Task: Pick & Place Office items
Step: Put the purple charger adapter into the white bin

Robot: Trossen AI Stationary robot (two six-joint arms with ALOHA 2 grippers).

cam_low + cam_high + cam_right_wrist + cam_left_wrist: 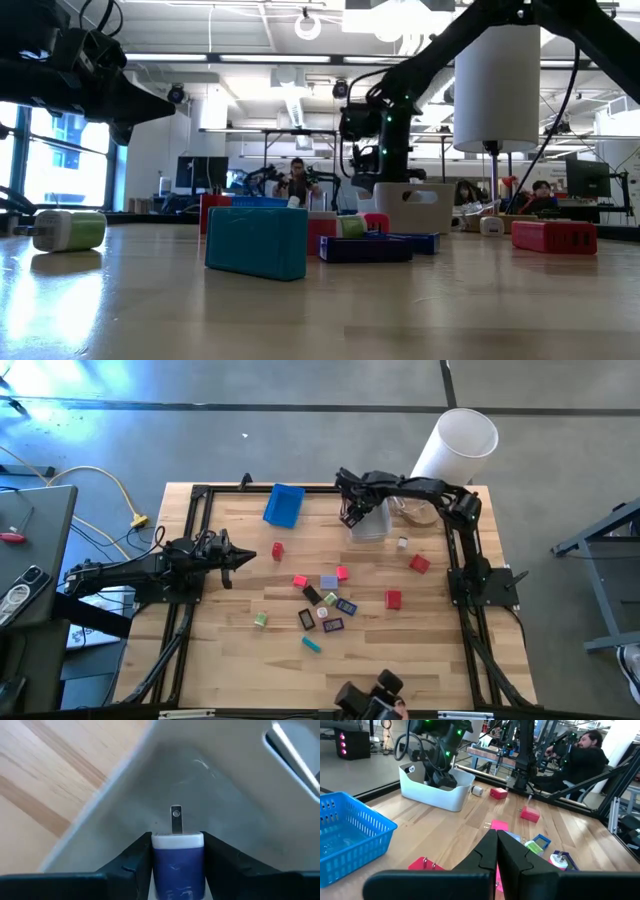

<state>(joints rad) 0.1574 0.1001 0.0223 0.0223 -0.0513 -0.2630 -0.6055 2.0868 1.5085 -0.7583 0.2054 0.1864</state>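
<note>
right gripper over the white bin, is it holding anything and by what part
Yes: the right gripper clamps a blue-and-white plug block by its two flat sides, prong pointing into the white bin.

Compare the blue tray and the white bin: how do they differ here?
The blue tray has mesh walls; the white bin has solid, translucent walls with a cut-out handle. The tray has no gripper over it; the right gripper hangs over the bin, shut on a blue-and-white plug. In the high view the tray lies turned at an angle and left of the bin. Both sit at the table's far edge, open-topped.
</note>
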